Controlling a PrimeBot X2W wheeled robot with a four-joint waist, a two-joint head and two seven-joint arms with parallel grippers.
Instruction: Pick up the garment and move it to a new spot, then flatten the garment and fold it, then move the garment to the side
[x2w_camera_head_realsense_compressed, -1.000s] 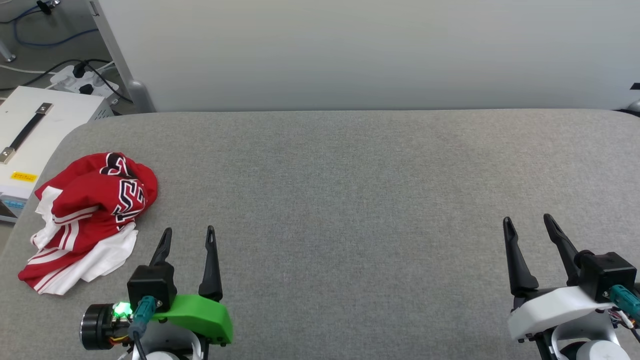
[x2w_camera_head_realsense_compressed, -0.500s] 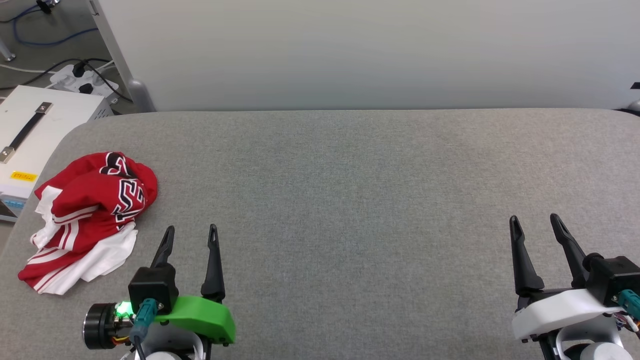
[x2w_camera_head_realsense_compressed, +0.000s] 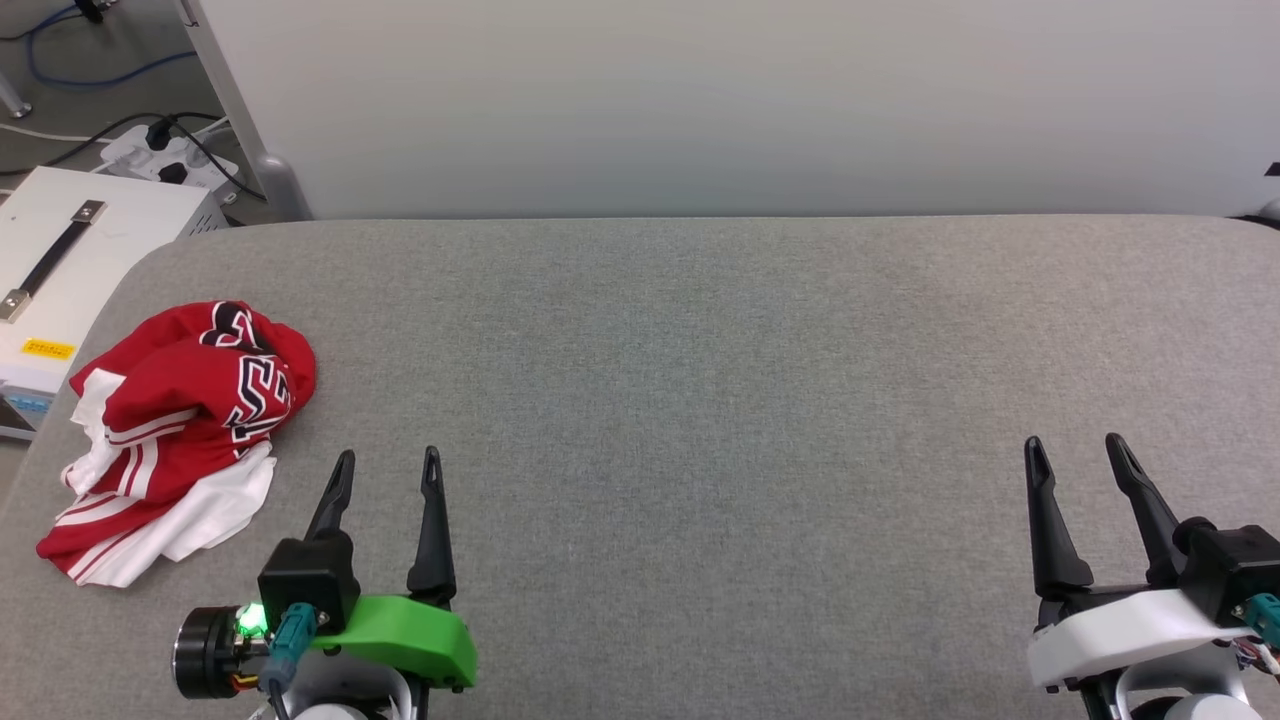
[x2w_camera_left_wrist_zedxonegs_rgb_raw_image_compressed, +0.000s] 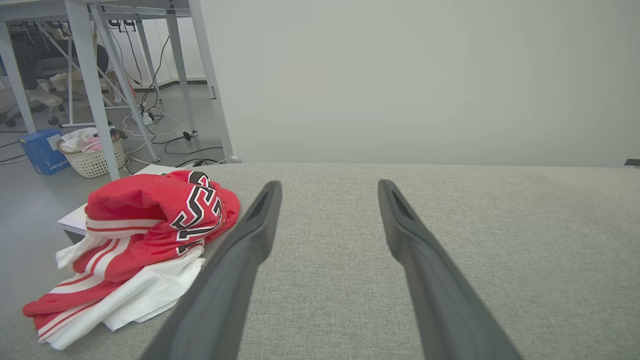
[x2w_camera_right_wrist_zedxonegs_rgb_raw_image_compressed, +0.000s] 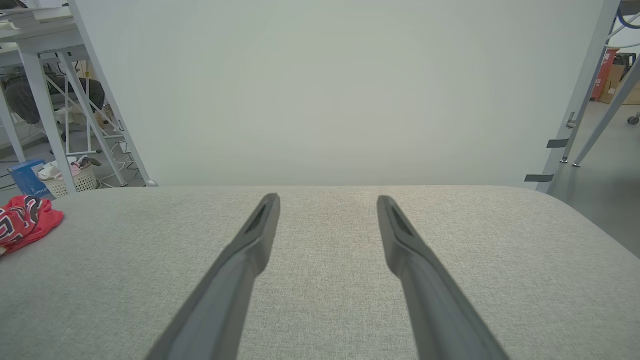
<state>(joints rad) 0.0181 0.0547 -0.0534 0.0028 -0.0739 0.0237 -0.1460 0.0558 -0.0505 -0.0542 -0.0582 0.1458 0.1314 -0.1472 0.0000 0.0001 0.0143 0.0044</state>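
Both grippers have drifted slightly rightward in the head view over the last second, the right one a little more than the left. The whole picture has also crept up a touch, so the camera has shifted as well. Garment unchanged in shape and place on the table.

Left gripper (x2w_camera_head_realsense_compressed: 388, 455): jaws spread wide, nothing between them, fingers pointing away from the robot over bare grey fabric. Right gripper (x2w_camera_head_realsense_compressed: 1073, 442): same state, jaws released and holding nothing, near the table's right end.

Garment (x2w_camera_head_realsense_compressed: 180, 430): crumpled red heap with white sleeve cloth and red-white striped trim spilling toward the robot, black white-outlined lettering showing on the upper folds. It lies at the left end of the table (x2w_camera_head_realsense_compressed: 700, 400), close to the rounded left edge.

Relative to the jaws:
- Left gripper – garment sits to its left and mostly ahead of the fingertips; the nearest white cloth lies just beside the left finger, not touching. In the left wrist view the heap (x2w_camera_left_wrist_zedxonegs_rgb_raw_image_compressed: 145, 235) is left of the left finger, outside the gap.
- Right gripper – well apart; in the right wrist view only a red edge (x2w_camera_right_wrist_zedxonegs_rgb_raw_image_compressed: 25, 222) shows at the far left.

Surroundings: pale backdrop panel (x2w_camera_head_realsense_compressed: 700, 100) behind the table, white box (x2w_camera_head_realsense_compressed: 60, 260) off the left edge, laundry basket (x2w_camera_left_wrist_zedxonegs_rgb_raw_image_compressed: 92, 155) on the floor beyond.
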